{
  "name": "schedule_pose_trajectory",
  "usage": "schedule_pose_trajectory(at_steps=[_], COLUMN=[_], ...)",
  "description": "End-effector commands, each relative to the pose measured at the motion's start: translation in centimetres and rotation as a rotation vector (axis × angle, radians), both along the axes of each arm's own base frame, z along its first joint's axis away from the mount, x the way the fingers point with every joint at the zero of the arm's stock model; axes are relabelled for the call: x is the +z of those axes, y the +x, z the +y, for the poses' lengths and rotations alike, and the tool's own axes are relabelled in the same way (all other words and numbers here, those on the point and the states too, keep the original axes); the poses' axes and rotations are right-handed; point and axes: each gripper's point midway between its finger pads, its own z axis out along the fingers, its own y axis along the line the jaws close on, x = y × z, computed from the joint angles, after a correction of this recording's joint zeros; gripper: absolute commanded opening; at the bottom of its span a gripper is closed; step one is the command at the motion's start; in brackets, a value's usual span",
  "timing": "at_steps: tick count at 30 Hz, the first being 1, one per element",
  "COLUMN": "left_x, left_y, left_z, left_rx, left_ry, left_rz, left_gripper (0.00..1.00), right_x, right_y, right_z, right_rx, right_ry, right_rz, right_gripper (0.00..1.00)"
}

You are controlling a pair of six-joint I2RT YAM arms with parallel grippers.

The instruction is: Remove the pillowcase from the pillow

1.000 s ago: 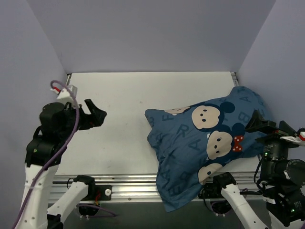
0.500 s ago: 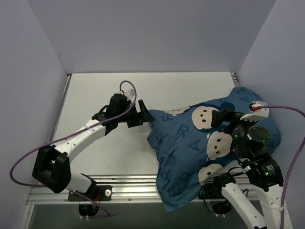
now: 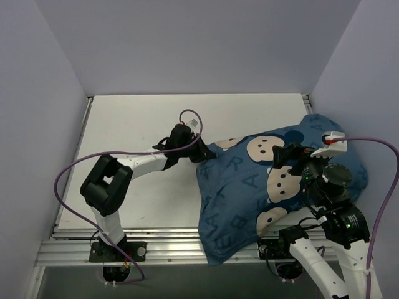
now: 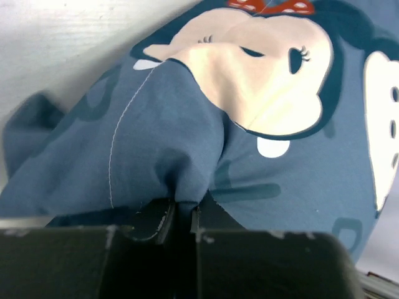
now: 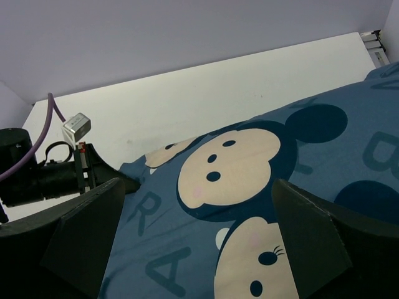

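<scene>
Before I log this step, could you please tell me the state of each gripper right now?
Left gripper: closed on a fold of the pillowcase.
Right gripper: open, holding nothing.

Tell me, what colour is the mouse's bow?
Red bow, clearest in the left wrist view.
</scene>
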Motion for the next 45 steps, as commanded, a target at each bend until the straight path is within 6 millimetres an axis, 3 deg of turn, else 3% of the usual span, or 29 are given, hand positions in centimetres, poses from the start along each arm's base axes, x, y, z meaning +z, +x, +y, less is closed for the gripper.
schedule_pose_trajectory(at_steps=[1,2,3,5,6,7,8,10,13,16,20,23,24,27,30,31,32,34,35,38,39,41,45], left_x=[3.4,3.6,5.1,4.5,6.2,5.8,5.0,5.8,6.1,5.9,5.0,5.5,6.0,7.8,10.2,10.7,12.8,13.6,15.0,15.7,15.7,15.2,11.9], left_y=[1.5,2.3,2.8,2.9,3.9,4.0,3.7,3.1,0.5,-2.7,-6.8,-10.4,-11.9,-14.7,-16.1,-15.8,-15.4,-14.2,-13.5,-10.7,-9.0,-7.5,-3.9], left_z=[1.1,2.5,3.9,7.3,10.4,12.8,15.1,20.8,25.8,28.1,27.6,25.6,25.1,23.5,23.0,23.6,23.8,25.0,25.1,24.4,23.5,22.4,19.3], left_rx=[0.048,0.080,0.119,0.184,0.259,0.315,0.361,0.487,0.576,0.609,0.541,0.424,0.384,0.275,0.193,0.189,0.198,0.218,0.230,0.229,0.220,0.196,0.149], left_ry=[-0.039,-0.026,-0.024,0.023,0.022,0.066,0.102,0.195,0.300,0.386,0.380,0.323,0.309,0.302,0.327,0.371,0.376,0.466,0.470,0.506,0.502,0.495,0.461], left_rz=[-0.116,-0.120,-0.151,-0.132,-0.159,-0.144,-0.126,-0.136,-0.119,-0.103,-0.046,-0.039,-0.047,-0.086,-0.154,-0.192,-0.244,-0.285,-0.323,-0.359,-0.368,-0.356,-0.312], left_gripper=[0.02,0.02,0.02,0.02,0.02,0.02,0.02,0.02,0.02,0.02,0.15,0.41,0.59,0.80,0.87,0.90,0.90,0.90,0.90,0.90,0.90,0.90,0.90], right_x=[-0.4,-0.5,-0.7,-0.6,-0.7,-0.8,-1.0,-1.4,-2.2,-3.0,-4.4,-6.6,-7.2,-9.9,-12.2,-12.7,-13.3,-14.7,-15.7,-17.4,-17.5,-18.3,-18.8], right_y=[0.3,0.4,0.6,0.8,1.0,1.1,1.3,1.7,2.4,3.2,4.5,5.8,6.0,6.7,7.1,7.1,7.1,6.9,7.0,6.9,7.1,7.2,8.5], right_z=[0.5,0.5,0.6,0.9,1.1,1.1,1.2,1.2,1.3,1.7,2.8,4.2,4.6,5.1,5.4,5.7,5.8,5.5,5.0,4.9,5.1,5.5,7.4], right_rx=[0.023,0.026,0.028,0.038,0.044,0.041,0.041,0.032,0.011,0.008,0.031,0.079,0.092,0.085,0.068,0.074,0.073,0.032,0.001,-0.008,-0.002,0.014,0.091], right_ry=[-0.013,-0.013,-0.013,-0.008,-0.006,0.000,0.000,0.014,0.035,0.065,0.080,0.077,0.076,0.080,0.100,0.120,0.125,0.138,0.123,0.101,0.109,0.122,0.165], right_rz=[0.004,0.004,0.012,0.011,0.016,0.020,0.026,0.038,0.065,0.093,0.148,0.229,0.250,0.346,0.407,0.420,0.435,0.489,0.520,0.560,0.549,0.557,0.539], right_gripper=[1.00,1.00,1.00,1.00,1.00,1.00,1.00,1.00,1.00,1.00,1.00,1.00,1.00,1.00,1.00,1.00,1.00,1.00,1.00,1.00,1.00,1.00,1.00])
